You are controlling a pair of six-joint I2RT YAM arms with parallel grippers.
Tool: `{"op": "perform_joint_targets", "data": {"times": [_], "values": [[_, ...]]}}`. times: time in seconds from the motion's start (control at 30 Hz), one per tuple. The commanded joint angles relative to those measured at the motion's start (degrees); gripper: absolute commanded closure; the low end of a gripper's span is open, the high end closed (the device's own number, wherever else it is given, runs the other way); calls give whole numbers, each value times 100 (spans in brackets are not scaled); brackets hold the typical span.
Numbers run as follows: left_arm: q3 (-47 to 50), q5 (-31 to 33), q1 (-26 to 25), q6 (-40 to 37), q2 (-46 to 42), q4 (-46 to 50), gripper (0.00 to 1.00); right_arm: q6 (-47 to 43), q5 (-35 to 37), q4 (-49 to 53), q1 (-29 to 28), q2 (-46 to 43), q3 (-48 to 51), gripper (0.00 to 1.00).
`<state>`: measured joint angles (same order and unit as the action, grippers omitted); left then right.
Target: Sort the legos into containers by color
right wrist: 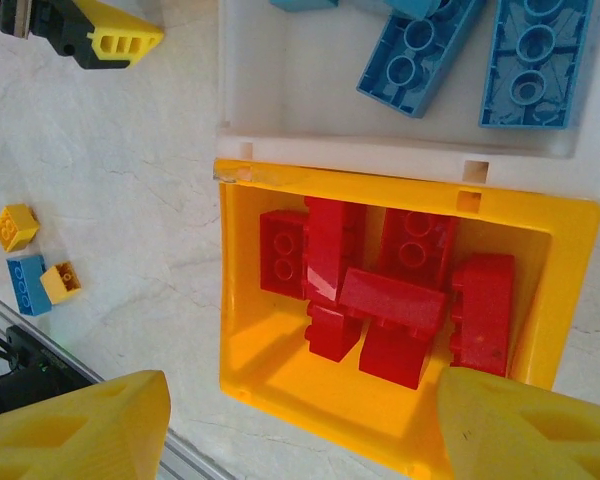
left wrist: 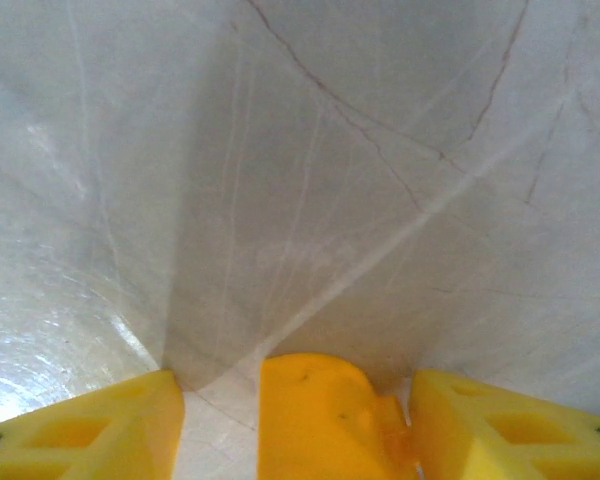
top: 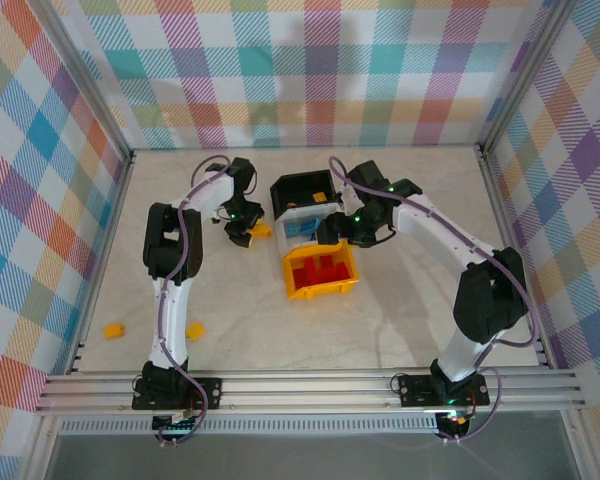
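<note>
Light, hard and slick by the look of it, the yellow brick (left wrist: 320,405) lies on the worktop (left wrist: 280,150) between the spread fingers (left wrist: 90,430) of the left pincer (left wrist: 295,430), against one and clear of the other, best squeezed across its flat sides; the right pincer (right wrist: 300,430) hangs spread above the yellow bin (right wrist: 238,300).

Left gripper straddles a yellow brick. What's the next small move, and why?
Probably close the left gripper fully: the yellow brick sits between its fingers, but a gap shows beside one finger, so it doesn't look clamped yet.
</note>
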<state>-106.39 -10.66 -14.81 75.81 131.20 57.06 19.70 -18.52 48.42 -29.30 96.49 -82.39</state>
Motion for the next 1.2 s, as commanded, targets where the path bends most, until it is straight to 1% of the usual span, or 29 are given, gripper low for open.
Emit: {"op": "perform_joint_targets", "data": {"times": [0.0,0.07,0.17,0.37,0.6,0.8,1.0,1.17], "values": [[185,-156,-49,-136,99,-1196,45,-28,-55,-71,-31,-242,99,29],[252,-170,-57,-157,55,-1231,47,-12,-50,-87,-32,-278,120,29],[311,-200,-48,-163,-10,-1293,54,12,-46,-105,-32,-322,152,29],[307,-226,-22,-232,-132,-1320,58,34,-46,-127,-32,-376,184,29],[162,-119,4,-620,-354,-1085,59,46,-72,-154,-32,-386,201,29],[181,-94,73,-856,-702,-936,58,69,-112,-245,-28,-395,300,29],[153,27,136,-891,-1007,-878,56,-16,-88,-198,-32,-339,206,29],[-188,-20,99,-830,-920,-881,55,-125,-55,-99,-17,-309,105,29]]}}
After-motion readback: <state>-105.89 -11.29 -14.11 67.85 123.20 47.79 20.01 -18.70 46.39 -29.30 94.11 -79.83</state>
